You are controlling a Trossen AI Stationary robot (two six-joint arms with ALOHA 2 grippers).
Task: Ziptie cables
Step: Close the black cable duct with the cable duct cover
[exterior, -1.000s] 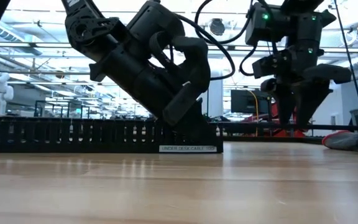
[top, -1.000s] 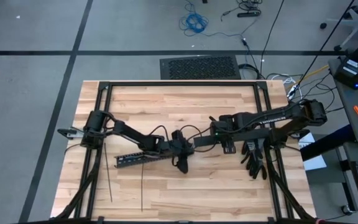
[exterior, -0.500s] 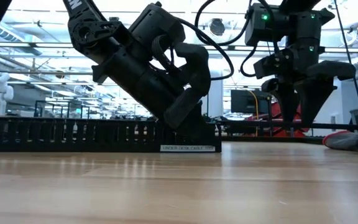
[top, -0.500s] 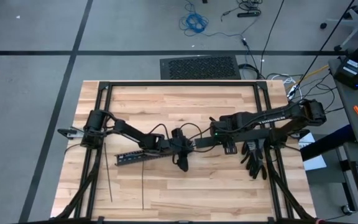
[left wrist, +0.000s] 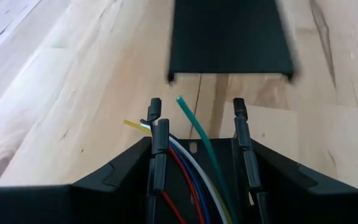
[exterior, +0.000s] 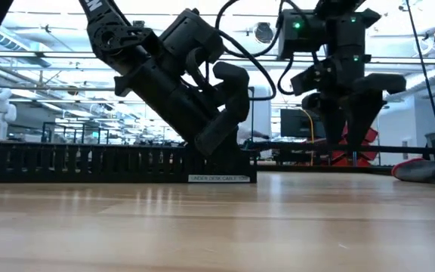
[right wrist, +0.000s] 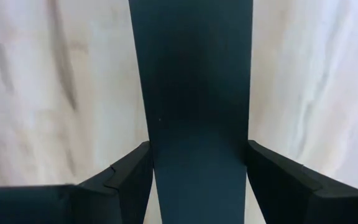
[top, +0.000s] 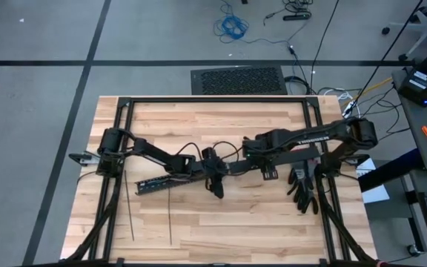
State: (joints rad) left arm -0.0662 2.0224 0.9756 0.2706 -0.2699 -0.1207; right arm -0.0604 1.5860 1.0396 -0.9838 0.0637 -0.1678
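The cables (left wrist: 188, 171), red, blue, white, yellow and green wires, lie inside the black slotted duct (top: 165, 182); their ends stick out at the duct's right end. My left gripper (top: 214, 178) is shut on that end. My right gripper (top: 262, 166), pointing down, is shut on a flat wide black bar (top: 237, 167), whose free end (left wrist: 229, 43) hangs just beyond the duct's end. Two zipties (top: 129, 208) lie flat on the table near its left front. My left gripper pinches the duct's right end by its two slotted side walls (left wrist: 157, 140), one finger outside each. It slants down from the table's left, fingers running along the duct. The duct's bottom rests on the table (exterior: 89, 177). My right gripper pinches the flat bar by its two long edges (right wrist: 151, 168), the bar filling the gap between the fingers (right wrist: 123, 177). The fingers come from above and lie across the bar. The bar looks level and clear of the table.
Black gloves (top: 302, 191) lie at the table's right, near the right arm. A black metal frame (top: 213, 100) runs round the tabletop. Bare wood lies along the near edge (top: 228, 237).
My right gripper has carried the flat bar a little toward the table's left. My left gripper has swung a little toward the far edge, and the duct's right end has gone with it.
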